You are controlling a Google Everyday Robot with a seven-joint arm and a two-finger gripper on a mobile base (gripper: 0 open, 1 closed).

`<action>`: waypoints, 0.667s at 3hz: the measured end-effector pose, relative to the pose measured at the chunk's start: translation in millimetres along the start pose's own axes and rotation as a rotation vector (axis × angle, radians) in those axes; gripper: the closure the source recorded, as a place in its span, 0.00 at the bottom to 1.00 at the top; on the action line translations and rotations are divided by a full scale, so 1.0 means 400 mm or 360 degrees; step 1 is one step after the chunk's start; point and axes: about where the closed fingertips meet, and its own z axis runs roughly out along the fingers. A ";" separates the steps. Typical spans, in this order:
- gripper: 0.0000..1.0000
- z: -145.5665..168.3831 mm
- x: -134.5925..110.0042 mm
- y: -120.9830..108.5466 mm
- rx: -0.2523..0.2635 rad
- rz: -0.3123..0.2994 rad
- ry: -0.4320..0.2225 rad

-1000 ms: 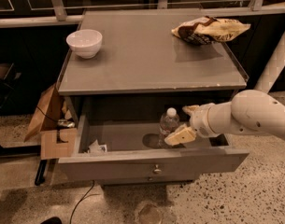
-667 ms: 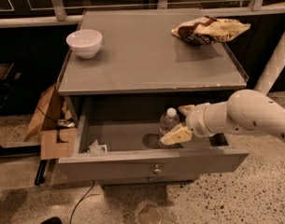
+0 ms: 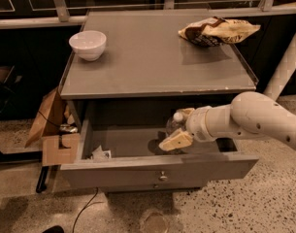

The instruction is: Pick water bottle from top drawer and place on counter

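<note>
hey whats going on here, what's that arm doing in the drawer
A one-armed robot is reaching into the open top drawer, with its gripper at the water bottle, which sits upright inside. The bottle is not on the counter yet. The counter holds a white bowl and a crumpled snack bag.

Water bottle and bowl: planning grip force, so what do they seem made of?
Water bottle, in the top drawer at the hand: likely clear plastic, see-through wall, white cap. Bowl on the counter: glossy white, probably ceramic.
</note>
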 end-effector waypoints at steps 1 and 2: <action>0.37 0.002 -0.003 0.002 -0.0004 -0.0003 -0.0004; 0.60 0.002 -0.003 0.002 -0.0004 -0.0003 -0.0004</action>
